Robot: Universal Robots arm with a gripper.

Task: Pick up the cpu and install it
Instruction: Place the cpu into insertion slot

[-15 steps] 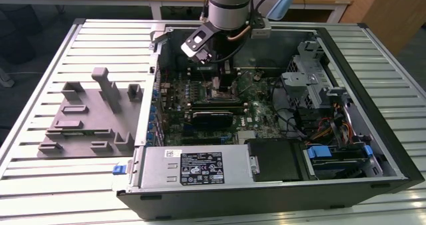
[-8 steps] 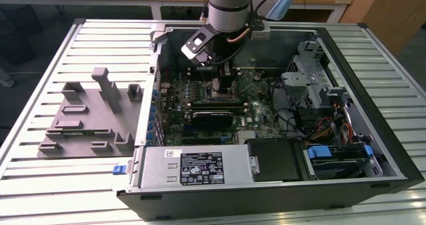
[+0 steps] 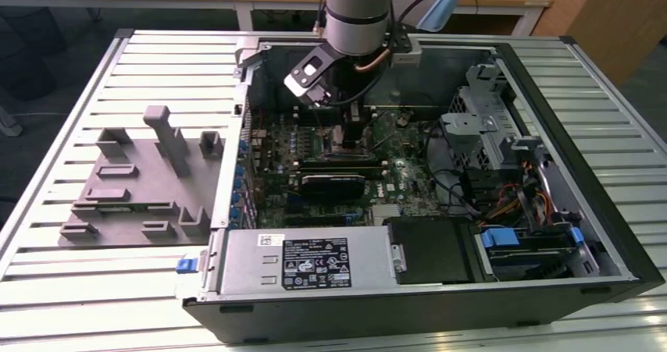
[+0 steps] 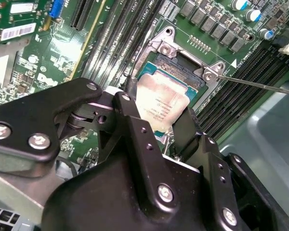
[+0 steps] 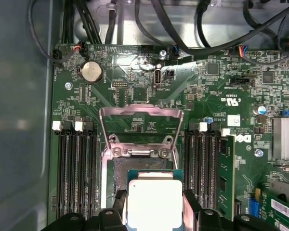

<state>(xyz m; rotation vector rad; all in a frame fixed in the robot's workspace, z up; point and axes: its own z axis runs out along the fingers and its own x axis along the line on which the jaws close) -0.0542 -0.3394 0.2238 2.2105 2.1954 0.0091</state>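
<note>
Holding cpu (image 5: 153, 202) by edges, tool (image 4: 158, 115) clamped on it just above open socket (image 5: 131, 168). Risk imo: any skew over socket when lowering = jammed corner, wrecked socket.

The cpu (image 5: 151, 202) is over the socket (image 5: 121, 172).

Exterior view overlooks case (image 3: 396, 313); both wrist views close above socket (image 5: 139, 152) (image 4: 176, 60).

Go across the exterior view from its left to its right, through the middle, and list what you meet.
Grey fixture blocks → gripper, shut on the cpu as the first wrist view shows → silver drive cage → case's right wall.
</note>
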